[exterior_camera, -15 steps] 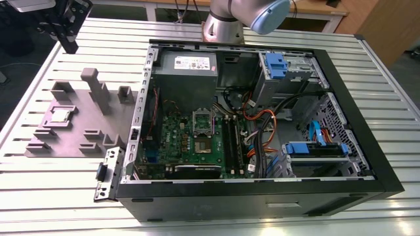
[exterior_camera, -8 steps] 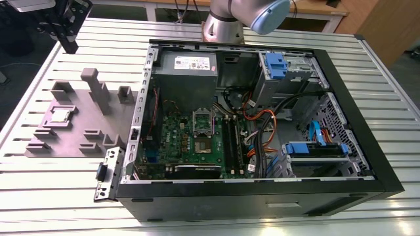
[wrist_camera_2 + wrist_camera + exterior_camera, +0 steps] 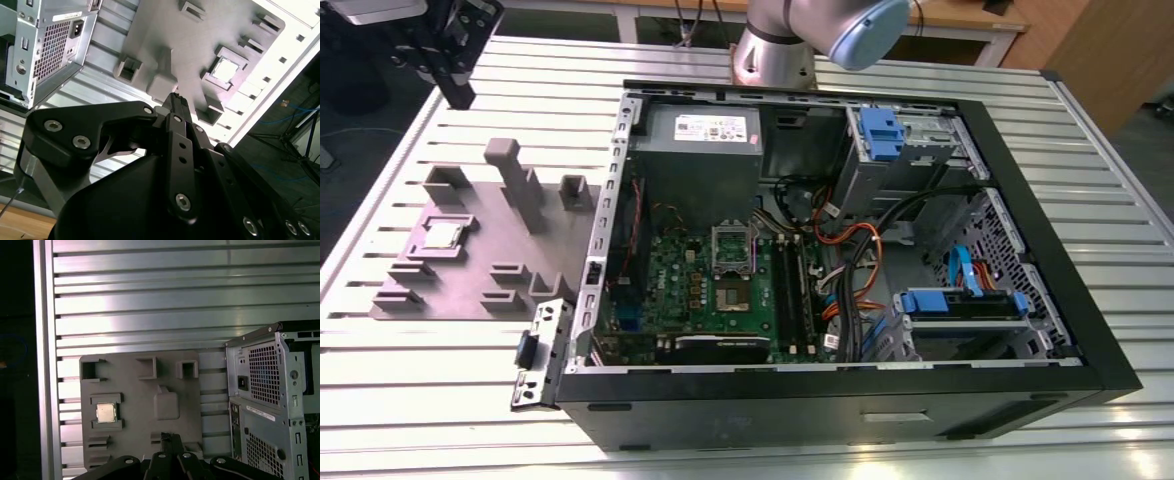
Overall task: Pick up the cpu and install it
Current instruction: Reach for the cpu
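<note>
The gripper [image 3: 171, 437] is held above the table [image 3: 454, 390] near its far corner on the exterior view's left. Its fingers are drawn narrowly together and nothing is gripped. Below it lies the grey fixture plate [image 3: 135, 390], beside the table's edge. The cpu [image 3: 106, 412] is seated in a square nest on the side of the plate away from the computer case [image 3: 854, 420].

A descent with the fingers this narrow would likely land on the chip's top rather than around it. An off-centre approach could strike the nest walls or the tall posts [image 3: 507, 170], and a skewed grasp could tilt the chip.

Inside the open case are the green motherboard [image 3: 674, 265] with its socket [image 3: 727, 293], a grey power supply [image 3: 700, 150], cables and blue drive caddies [image 3: 961, 303].
</note>
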{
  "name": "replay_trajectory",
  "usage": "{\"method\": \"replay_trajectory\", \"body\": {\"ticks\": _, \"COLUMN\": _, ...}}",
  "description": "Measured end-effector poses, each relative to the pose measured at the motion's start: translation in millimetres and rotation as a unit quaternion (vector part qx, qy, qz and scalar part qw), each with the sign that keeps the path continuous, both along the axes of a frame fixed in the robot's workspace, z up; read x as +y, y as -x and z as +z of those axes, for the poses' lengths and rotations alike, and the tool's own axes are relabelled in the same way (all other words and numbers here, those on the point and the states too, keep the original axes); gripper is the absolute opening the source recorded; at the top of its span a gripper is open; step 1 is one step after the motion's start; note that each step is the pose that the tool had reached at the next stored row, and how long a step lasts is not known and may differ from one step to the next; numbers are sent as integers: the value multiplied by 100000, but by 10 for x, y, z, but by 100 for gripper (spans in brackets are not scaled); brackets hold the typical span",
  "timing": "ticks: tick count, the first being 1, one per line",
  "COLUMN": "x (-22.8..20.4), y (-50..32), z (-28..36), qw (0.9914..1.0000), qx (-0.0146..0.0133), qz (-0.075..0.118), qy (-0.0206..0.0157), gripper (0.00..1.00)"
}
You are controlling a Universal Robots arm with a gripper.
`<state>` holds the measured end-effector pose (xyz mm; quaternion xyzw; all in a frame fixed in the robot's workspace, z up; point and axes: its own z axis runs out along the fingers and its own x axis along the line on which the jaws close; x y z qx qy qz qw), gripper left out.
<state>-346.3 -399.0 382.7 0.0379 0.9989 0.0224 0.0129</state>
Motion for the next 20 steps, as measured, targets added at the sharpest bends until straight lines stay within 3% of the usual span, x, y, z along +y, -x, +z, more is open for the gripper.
{"method": "replay_trajectory", "body": {"ticks": 20, "x": 0, "y": 530, "z": -29, "qw": 100000, "qx": -1, "qz": -3, "qy": 0, "gripper": 10}}
